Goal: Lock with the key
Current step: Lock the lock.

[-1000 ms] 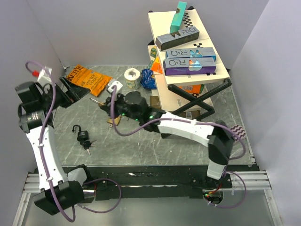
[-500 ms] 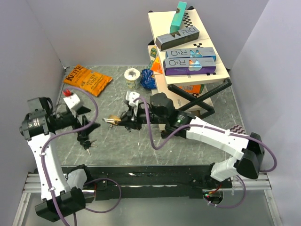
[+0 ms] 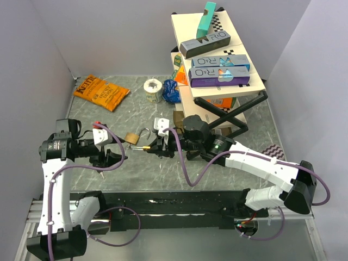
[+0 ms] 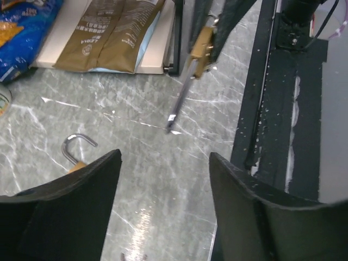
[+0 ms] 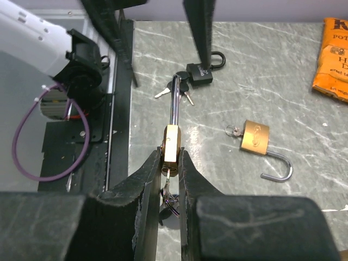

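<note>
My right gripper [image 5: 170,155] is shut on a small brass padlock [image 5: 171,142] and holds it above the table. Its long shackle [image 5: 174,103] points away from me, and a key with a ring [image 5: 169,187] sits in its underside. In the top view this gripper [image 3: 149,147] is at the table's middle. A second brass padlock [image 5: 255,137] lies on the table with its shackle open. A black padlock [image 5: 199,72] with keys lies beyond, beside my left fingers [image 5: 198,27]. My left gripper [image 3: 113,157] is open and empty, high over the table, facing the held padlock [image 4: 200,46].
An orange chips bag [image 3: 101,91], a tape roll [image 3: 153,89] and a blue bag [image 3: 171,91] lie at the back. A folding rack stacked with boxes [image 3: 217,70] stands back right. A black rail [image 3: 179,196] runs along the table's front edge.
My right gripper has pulled back to the right with the small brass padlock in it. My left arm has swung down and forward to the black padlock, facing the right gripper.
</note>
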Action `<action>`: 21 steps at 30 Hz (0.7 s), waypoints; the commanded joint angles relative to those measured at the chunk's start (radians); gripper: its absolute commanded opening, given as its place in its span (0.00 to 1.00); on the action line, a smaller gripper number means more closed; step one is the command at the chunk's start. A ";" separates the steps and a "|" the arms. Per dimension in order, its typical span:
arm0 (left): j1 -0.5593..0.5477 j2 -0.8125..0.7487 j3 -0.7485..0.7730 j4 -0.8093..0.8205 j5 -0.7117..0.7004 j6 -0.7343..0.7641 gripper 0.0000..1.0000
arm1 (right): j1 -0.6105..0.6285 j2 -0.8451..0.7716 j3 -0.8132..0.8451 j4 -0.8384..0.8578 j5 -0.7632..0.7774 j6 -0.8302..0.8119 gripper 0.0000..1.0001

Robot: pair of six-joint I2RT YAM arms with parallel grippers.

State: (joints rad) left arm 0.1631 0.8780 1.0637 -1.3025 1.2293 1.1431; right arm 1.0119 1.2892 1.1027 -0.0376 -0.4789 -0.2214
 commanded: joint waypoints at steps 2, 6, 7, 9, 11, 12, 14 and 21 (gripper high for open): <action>-0.060 -0.008 -0.010 0.149 0.038 -0.042 0.67 | 0.002 -0.070 -0.021 0.068 -0.047 -0.007 0.00; -0.118 -0.020 -0.022 0.222 0.029 -0.155 0.64 | 0.004 -0.070 -0.023 0.077 -0.055 -0.007 0.00; -0.140 -0.027 -0.030 0.245 0.027 -0.187 0.63 | 0.002 -0.070 -0.026 0.082 -0.053 -0.007 0.00; -0.157 -0.046 -0.053 0.304 0.019 -0.264 0.62 | 0.002 -0.073 -0.027 0.085 -0.058 -0.009 0.00; -0.191 -0.060 -0.074 0.342 0.013 -0.305 0.60 | 0.004 -0.071 -0.026 0.087 -0.063 -0.010 0.00; -0.198 -0.074 -0.080 0.377 0.004 -0.348 0.58 | 0.004 -0.071 -0.026 0.085 -0.066 -0.010 0.00; -0.221 -0.082 -0.091 0.404 -0.001 -0.376 0.54 | 0.005 -0.071 -0.021 0.090 -0.070 -0.015 0.00; -0.261 -0.076 -0.090 0.424 0.007 -0.437 0.30 | 0.007 -0.068 -0.015 0.074 -0.078 -0.045 0.00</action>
State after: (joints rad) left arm -0.0853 0.8059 0.9726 -0.9283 1.2121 0.7605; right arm 1.0122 1.2533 1.0748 -0.0135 -0.5251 -0.2363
